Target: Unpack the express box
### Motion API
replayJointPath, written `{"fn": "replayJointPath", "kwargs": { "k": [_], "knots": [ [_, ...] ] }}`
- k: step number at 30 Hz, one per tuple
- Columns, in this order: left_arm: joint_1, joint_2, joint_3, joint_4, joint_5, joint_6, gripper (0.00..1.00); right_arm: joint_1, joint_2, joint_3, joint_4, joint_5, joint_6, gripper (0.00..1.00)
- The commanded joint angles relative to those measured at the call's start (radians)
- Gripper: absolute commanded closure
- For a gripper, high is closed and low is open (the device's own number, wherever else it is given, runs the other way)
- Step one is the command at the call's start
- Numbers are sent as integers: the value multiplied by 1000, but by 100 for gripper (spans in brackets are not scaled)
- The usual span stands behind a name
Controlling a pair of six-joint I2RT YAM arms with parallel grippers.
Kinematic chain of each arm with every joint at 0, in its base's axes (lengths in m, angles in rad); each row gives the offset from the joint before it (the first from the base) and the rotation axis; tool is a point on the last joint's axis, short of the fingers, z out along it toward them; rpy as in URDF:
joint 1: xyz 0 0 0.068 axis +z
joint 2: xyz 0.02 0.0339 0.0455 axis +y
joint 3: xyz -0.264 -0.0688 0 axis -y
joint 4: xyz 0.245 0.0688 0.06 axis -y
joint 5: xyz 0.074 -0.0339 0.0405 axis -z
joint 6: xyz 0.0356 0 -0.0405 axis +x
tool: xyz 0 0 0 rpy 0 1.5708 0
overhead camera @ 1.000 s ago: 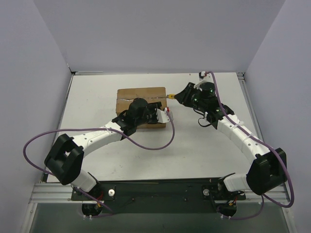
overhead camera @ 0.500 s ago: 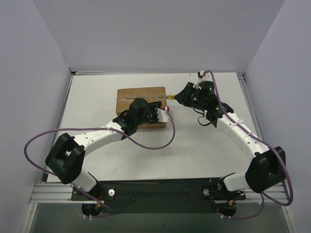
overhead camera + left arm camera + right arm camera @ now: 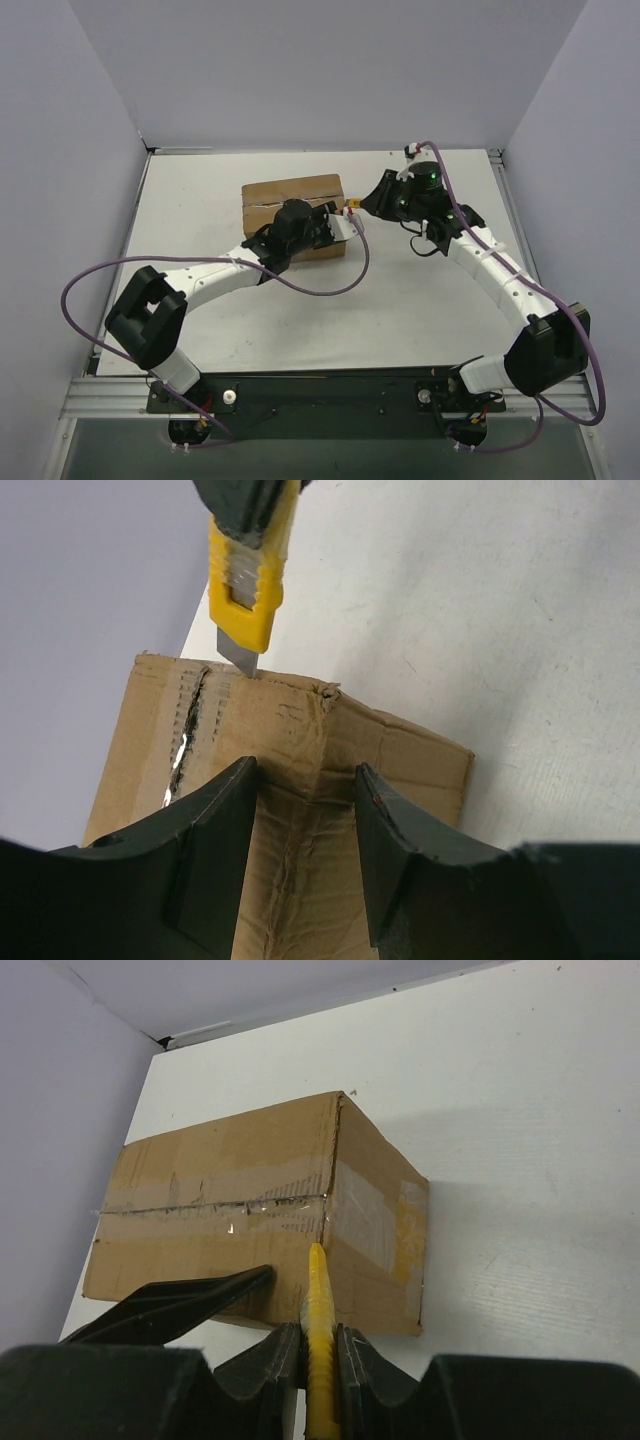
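The express box [image 3: 290, 192] is a brown cardboard carton lying at the middle back of the table, its flaps down and its clear tape seam [image 3: 200, 1205] ragged. My right gripper [image 3: 377, 203] is shut on a yellow utility knife [image 3: 319, 1300]. The knife's blade [image 3: 238, 656] touches the box's right top edge at the seam. My left gripper [image 3: 305, 770] stands open over the box's near right corner, one finger [image 3: 215, 830] on each side of the corner edge. I cannot tell whether the fingers press the cardboard. The left finger [image 3: 170, 1305] also shows against the box's near side.
The white table [image 3: 200, 200] is walled in by grey panels at the left, back and right. Purple cables [image 3: 330, 290] loop off both arms over the table's near half. Both arm bases sit on the black rail at the near edge.
My left gripper has stayed close to the box's near right corner, and its jaws have narrowed a little. The box has turned slightly. The knife has stayed at the seam.
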Motion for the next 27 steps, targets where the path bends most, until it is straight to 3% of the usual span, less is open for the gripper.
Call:
{"fn": "replayJointPath", "kwargs": {
  "k": [1, 8, 12, 15, 16, 19, 20, 27],
  "knots": [
    [0, 29, 44, 55, -56, -58, 48, 3, -27, 50, -84, -60, -31, 100],
    [-1, 1, 30, 23, 1, -77, 48, -101, -70, 86, -107, -58, -60, 100],
    [-1, -72, 15, -20, 123, -101, 45, -178, -97, 117, -69, -98, -118, 100],
    [-1, -132, 16, -24, 171, -134, 41, -154, -140, 59, -8, -37, -371, 100],
    [0, -146, 23, -30, 177, -143, 38, -142, -149, 3, 4, -2, -555, 100],
    [0, -196, 47, -24, 177, -196, 36, -86, -189, -115, 130, 159, -809, 100],
    [0, -222, 52, -24, 171, -202, 35, -73, -206, -215, 180, 245, -969, 100],
    [54, -354, -11, 0, 90, -214, 30, -80, -154, -549, 761, 422, -1640, 100]
  ]
}}
